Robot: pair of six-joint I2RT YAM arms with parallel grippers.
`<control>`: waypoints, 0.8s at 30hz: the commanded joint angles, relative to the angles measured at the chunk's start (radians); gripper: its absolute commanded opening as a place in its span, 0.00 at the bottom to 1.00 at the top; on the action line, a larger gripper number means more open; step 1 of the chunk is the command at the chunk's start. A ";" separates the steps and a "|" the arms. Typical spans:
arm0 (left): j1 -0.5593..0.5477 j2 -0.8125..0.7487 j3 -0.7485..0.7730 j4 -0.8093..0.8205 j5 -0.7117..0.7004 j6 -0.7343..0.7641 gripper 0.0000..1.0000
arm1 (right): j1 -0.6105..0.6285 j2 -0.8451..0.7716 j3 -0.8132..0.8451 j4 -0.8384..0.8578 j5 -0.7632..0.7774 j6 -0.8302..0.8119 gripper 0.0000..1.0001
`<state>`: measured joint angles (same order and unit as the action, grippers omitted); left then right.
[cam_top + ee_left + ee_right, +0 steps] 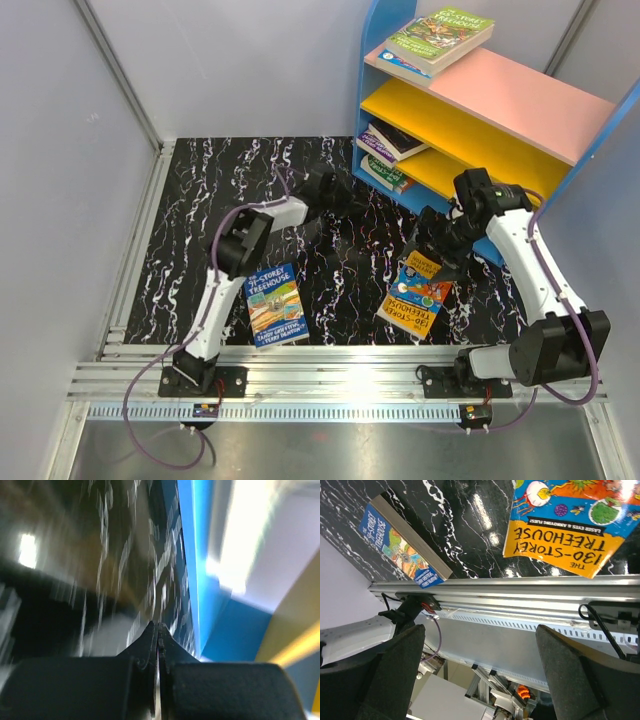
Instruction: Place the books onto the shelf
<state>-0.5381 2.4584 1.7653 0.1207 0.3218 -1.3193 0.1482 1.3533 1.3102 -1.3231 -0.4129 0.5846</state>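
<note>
Two books lie flat on the black marbled table: a blue one at the near left and an orange one at the near right. My right gripper hangs open and empty high above the orange book's far end, facing the near edge. My left gripper is shut on nothing, mid-table, pointing at the shelf. A green book lies atop another on the pink top board. More books lie on the lower yellow board and the blue bottom board.
Grey walls close the table in at the left and the back. A metal rail frame runs along the near edge by both arm bases. The left wrist view is motion-blurred.
</note>
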 commanded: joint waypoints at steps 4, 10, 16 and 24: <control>0.062 -0.478 -0.252 -0.118 0.033 0.303 0.07 | -0.002 -0.022 -0.115 0.197 -0.185 -0.008 1.00; 0.111 -0.858 -0.551 -0.514 -0.226 0.526 0.77 | 0.125 0.050 -0.227 0.481 -0.306 0.070 1.00; 0.203 -1.085 -0.826 -0.728 -0.317 0.549 0.99 | 0.367 0.297 -0.233 0.766 -0.309 0.187 1.00; 0.253 -1.370 -1.069 -0.854 -0.405 0.468 0.99 | 0.468 0.628 -0.120 0.950 -0.343 0.216 1.00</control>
<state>-0.2905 1.1992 0.7338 -0.6811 -0.0090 -0.8223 0.5880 1.9144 1.1076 -0.4892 -0.7219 0.7757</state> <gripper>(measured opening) 0.987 0.994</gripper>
